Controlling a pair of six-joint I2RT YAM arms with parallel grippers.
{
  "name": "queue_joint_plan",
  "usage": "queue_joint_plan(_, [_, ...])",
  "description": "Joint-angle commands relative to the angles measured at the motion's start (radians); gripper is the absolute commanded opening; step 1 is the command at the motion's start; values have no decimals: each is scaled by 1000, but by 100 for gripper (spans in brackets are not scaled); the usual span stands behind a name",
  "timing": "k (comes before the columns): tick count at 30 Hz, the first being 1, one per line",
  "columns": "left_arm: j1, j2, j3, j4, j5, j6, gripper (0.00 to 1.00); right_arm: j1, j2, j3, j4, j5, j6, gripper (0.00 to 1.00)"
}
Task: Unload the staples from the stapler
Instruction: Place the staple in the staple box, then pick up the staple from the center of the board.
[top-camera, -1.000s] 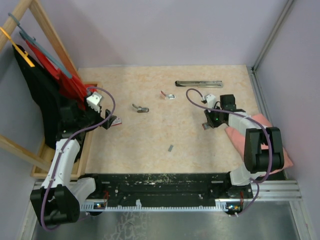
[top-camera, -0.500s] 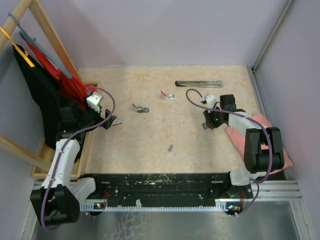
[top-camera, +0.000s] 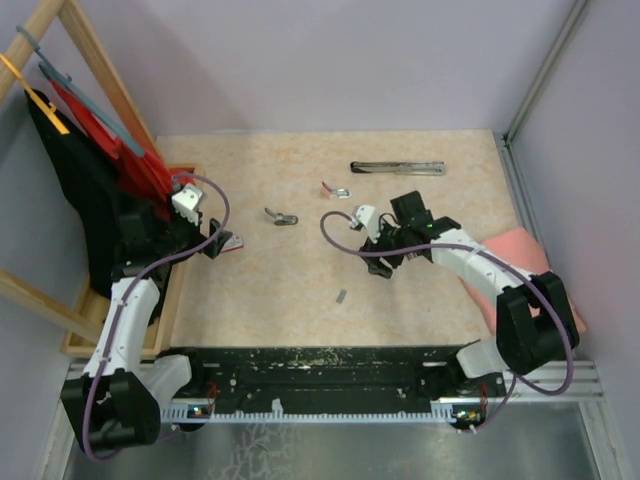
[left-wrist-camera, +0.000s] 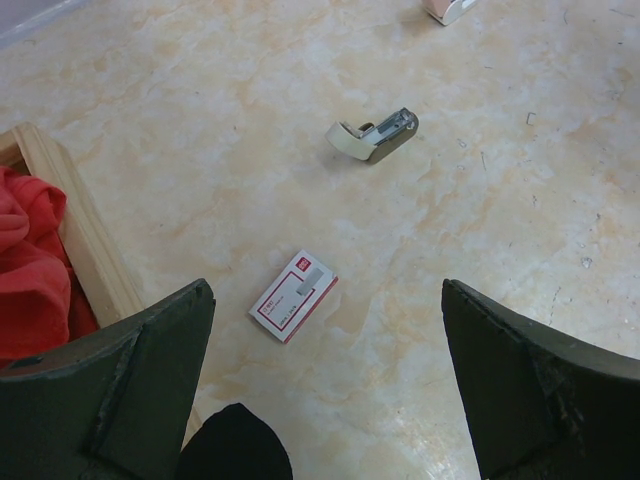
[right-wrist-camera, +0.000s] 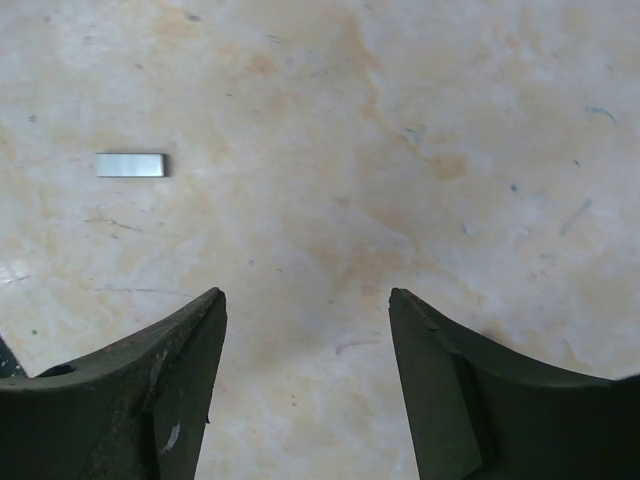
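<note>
Right wrist: right jaws parted, empty, bases cropped; staples (right-wrist-camera: 131, 165) beyond; left wrist: left jaws wide.

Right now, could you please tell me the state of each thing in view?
left gripper, open, empty
right gripper, open, empty
staple strip, loose, lying flat
grey mini stapler, lying free, apparently hinged open
second mini stapler, too small to tell
red-and-white box, lying flat, closed

We saw the whole desk (top-camera: 300, 300) from high behind, while both wrist cameras looked closely down at it, the right sharing the staples (right-wrist-camera: 130, 165).
</note>
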Motion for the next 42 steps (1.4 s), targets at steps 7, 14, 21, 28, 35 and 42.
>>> queue_joint_plan(7, [14,-13,22,-6,20,8,99,260,31,12,50,71,24,89])
queue_joint_plan(14, [15,-13,20,-4,18,8,99,374,73,-18,154,167,64,91])
queue_joint_plan(21, [20,-13,18,-1,19,8,99,470,108,-39,224,264,99,92])
queue_joint_plan(28, [21,-10,17,1,21,8,99,509,155,-35,232,303,100,93])
queue_joint_plan(35, [20,-9,17,2,22,8,99,518,179,-37,238,339,96,94])
queue_joint_plan(42, [20,-9,17,1,23,7,99,518,177,-63,256,421,81,94])
